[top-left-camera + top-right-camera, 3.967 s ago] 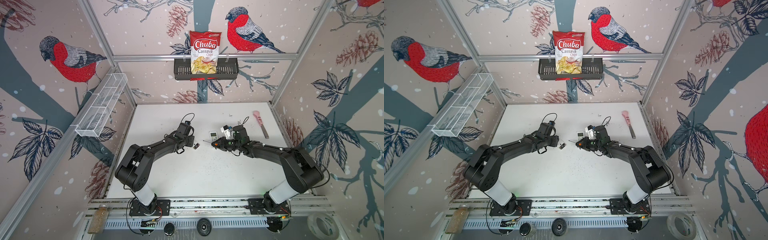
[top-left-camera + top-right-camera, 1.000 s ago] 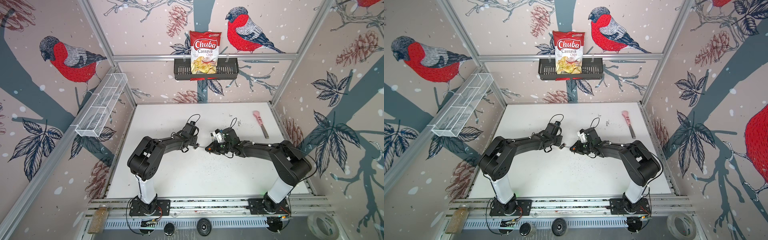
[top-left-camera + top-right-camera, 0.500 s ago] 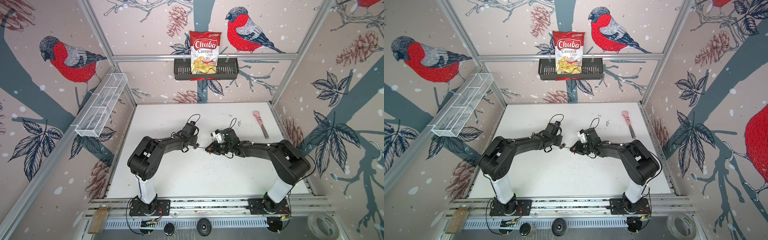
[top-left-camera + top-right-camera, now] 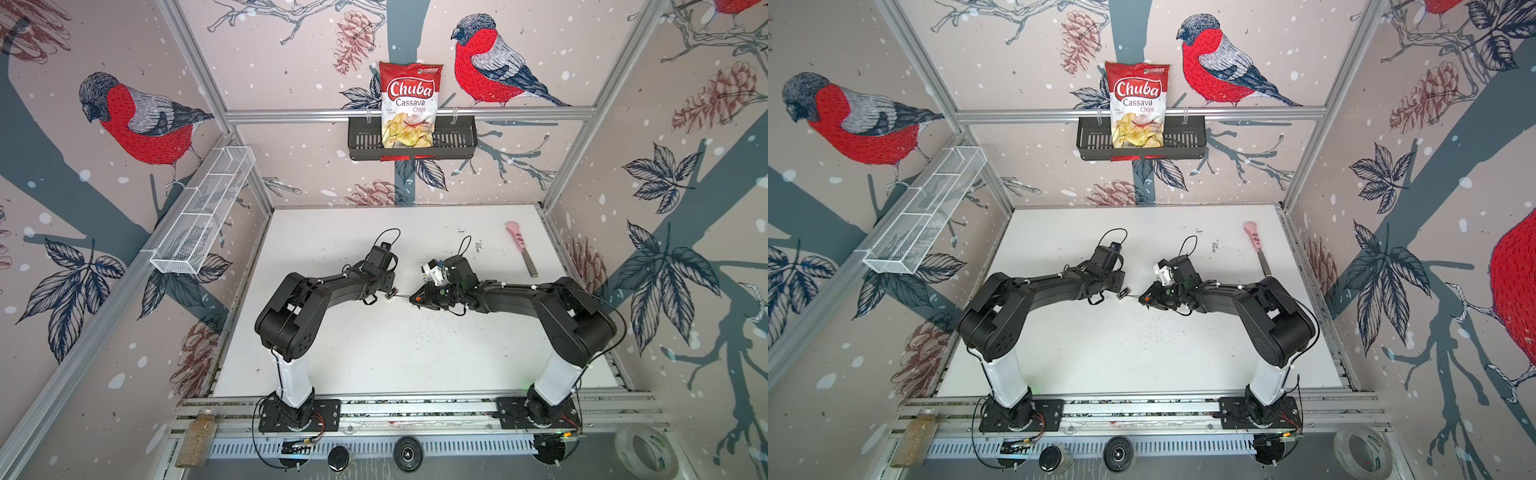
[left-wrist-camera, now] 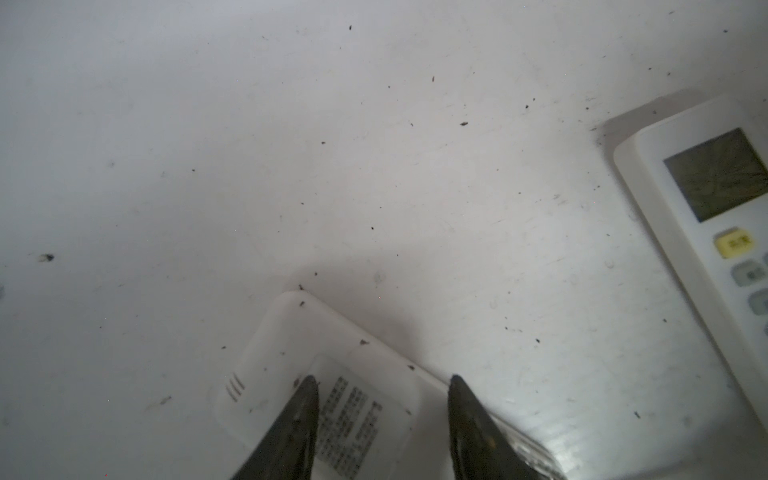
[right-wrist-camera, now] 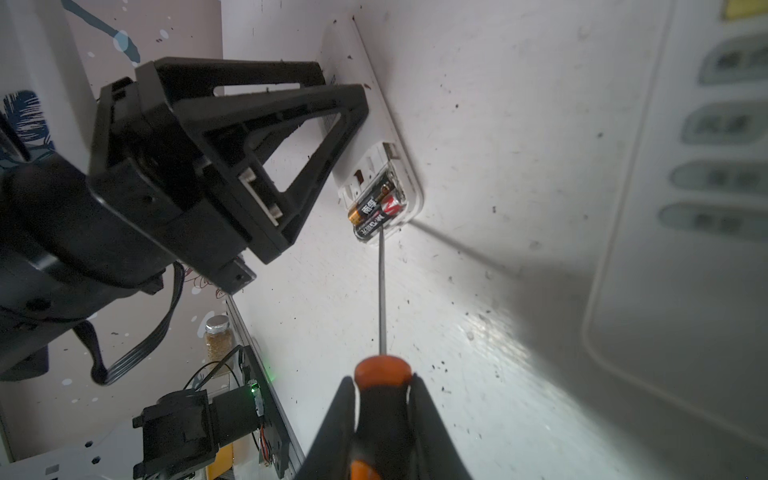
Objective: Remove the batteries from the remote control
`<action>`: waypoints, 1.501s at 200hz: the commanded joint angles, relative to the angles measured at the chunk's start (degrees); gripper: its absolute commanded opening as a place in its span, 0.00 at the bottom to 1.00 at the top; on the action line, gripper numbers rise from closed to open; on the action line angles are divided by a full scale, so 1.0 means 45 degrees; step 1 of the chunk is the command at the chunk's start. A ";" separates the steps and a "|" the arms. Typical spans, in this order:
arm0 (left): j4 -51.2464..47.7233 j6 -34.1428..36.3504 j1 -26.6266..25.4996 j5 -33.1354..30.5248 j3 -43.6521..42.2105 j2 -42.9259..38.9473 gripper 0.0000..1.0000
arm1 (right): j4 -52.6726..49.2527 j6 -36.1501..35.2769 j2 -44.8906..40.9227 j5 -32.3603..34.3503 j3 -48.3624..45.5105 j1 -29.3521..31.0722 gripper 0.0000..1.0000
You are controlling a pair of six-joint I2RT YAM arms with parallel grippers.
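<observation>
- Batteries (image 6: 376, 208): black cells with gold ends, seated in the open compartment at one end of the remote control (image 5: 286, 345). Two seem to lie side by side.
- Remote control lies back-up on the white table (image 5: 208, 145), its printed label facing up.
- Left gripper (image 5: 382, 380): jaws stand partly spread, with the tips over the remote's back. One tip covers the label and the other sits at the remote's long edge. Cannot tell whether they press down on it.
- Cells lie outside the left jaws, past the fingertips toward the remote's open end and not between the fingers.
- Right gripper (image 6: 383, 386): jaws pinch the orange-and-black handle of a screwdriver (image 6: 382, 370), one finger on each side.
- Screwdriver shaft runs straight from the right jaws to the compartment, and its tip meets the long side of the nearer cell. The cells sit a full shaft's length ahead of those jaws, in line with them.
- Second remote (image 5: 706, 216) lies face-up near the first but apart from it, showing a grey display and a yellow button.
- Both top views: the two grippers face each other mid-table, close together.
</observation>
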 commanded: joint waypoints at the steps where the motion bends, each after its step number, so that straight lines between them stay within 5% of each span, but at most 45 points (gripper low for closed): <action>1: -0.1470 -0.0126 0.0019 0.0641 -0.0152 0.0185 0.50 | 0.0963 0.0106 -0.0017 0.0409 -0.0037 0.0067 0.02; 89: -0.1528 -0.0132 0.0029 0.0685 -0.0114 0.0186 0.50 | 0.2200 0.0399 -0.0567 0.0151 -0.0382 -0.0018 0.01; 300: -0.1547 -0.0087 0.0019 0.0681 -0.0075 0.0242 0.49 | -0.0099 -0.0401 -0.0423 0.0468 -0.0101 0.0050 0.01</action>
